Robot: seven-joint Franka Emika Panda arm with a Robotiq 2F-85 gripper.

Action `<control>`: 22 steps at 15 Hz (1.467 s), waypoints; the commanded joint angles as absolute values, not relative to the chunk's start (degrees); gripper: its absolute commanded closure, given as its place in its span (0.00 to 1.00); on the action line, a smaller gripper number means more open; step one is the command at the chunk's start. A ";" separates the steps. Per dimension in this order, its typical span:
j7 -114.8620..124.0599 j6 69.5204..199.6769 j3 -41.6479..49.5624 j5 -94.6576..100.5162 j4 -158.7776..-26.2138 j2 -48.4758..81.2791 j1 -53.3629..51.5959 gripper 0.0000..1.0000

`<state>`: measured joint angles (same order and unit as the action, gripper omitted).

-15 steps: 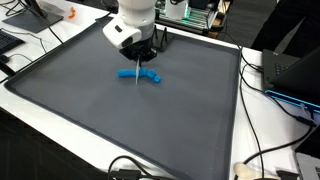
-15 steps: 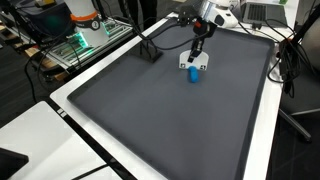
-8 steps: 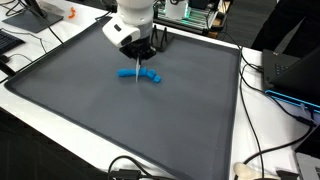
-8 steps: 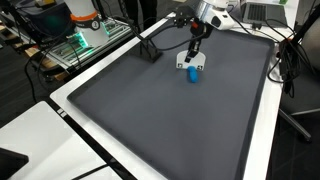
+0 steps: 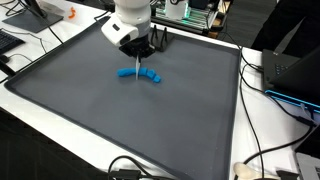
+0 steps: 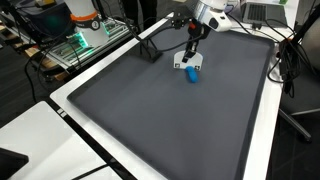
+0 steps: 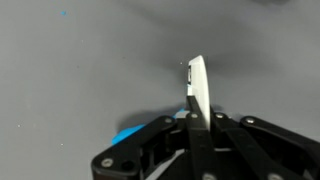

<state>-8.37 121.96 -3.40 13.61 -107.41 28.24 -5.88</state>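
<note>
My gripper hangs over the far part of a dark grey mat, and is also seen from the opposite side. It is shut on a thin, wide, flat white piece that points down from the jaws. Right beside its lower end a blue object lies on the mat. I cannot tell whether the white tip touches the blue object. In the wrist view my gripper pinches the white piece, and a bit of the blue object peeks out at its left.
A black bracket stands on the mat's far edge. Cables trail along the white table border. Electronics with green lights, an orange item and a dark device crowd the surrounding desks.
The gripper with the white piece has shifted slightly toward the mat's far edge. Part of the blue object has turned slightly.
</note>
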 commanded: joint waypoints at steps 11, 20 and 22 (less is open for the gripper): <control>-10.94 117.84 -4.07 11.03 -109.75 22.60 -4.66 0.99; -10.92 119.17 -3.31 13.56 -106.84 23.67 -4.77 0.99; -10.85 118.83 -2.98 15.25 -105.44 24.71 -5.21 0.99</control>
<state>-10.14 118.37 -3.33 13.02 -107.06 23.11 -5.03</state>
